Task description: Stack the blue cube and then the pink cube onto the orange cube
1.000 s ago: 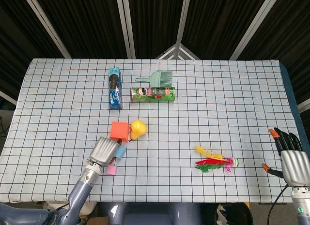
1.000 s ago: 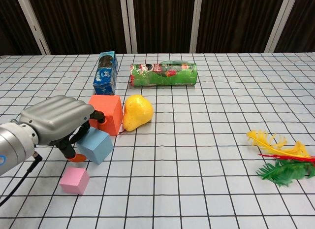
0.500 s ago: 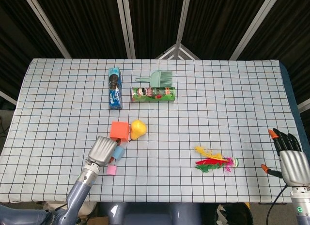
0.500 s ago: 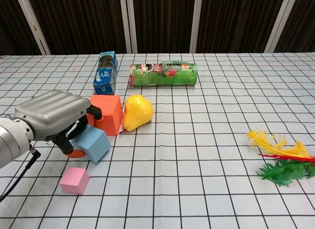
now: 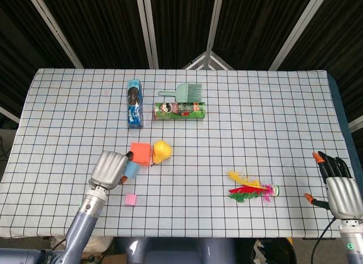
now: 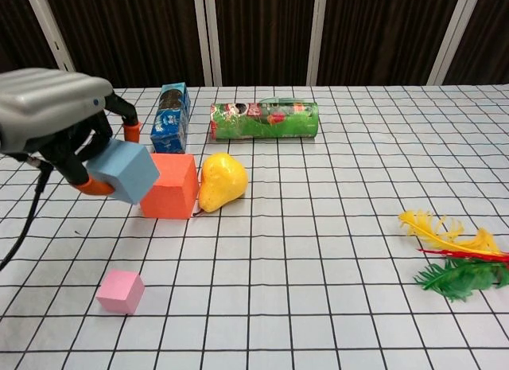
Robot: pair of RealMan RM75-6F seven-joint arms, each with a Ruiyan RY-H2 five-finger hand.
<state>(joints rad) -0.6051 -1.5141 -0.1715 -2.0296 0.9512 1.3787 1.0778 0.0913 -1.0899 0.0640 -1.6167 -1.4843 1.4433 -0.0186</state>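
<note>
Blue cube (image 6: 125, 172) sits clamped in the left hand's (image 6: 56, 119) fingers, raised off the bench beside the orange cube (image 6: 169, 186); the right hand's (image 5: 339, 186) fingers are spread, holding nothing.

Pear (image 6: 220, 182) right beside cube (image 6: 170, 185)

A white grid-patterned tablecloth (image 5: 272, 105) covers the table before dark curtains with pale uprights (image 6: 207, 36)
</note>
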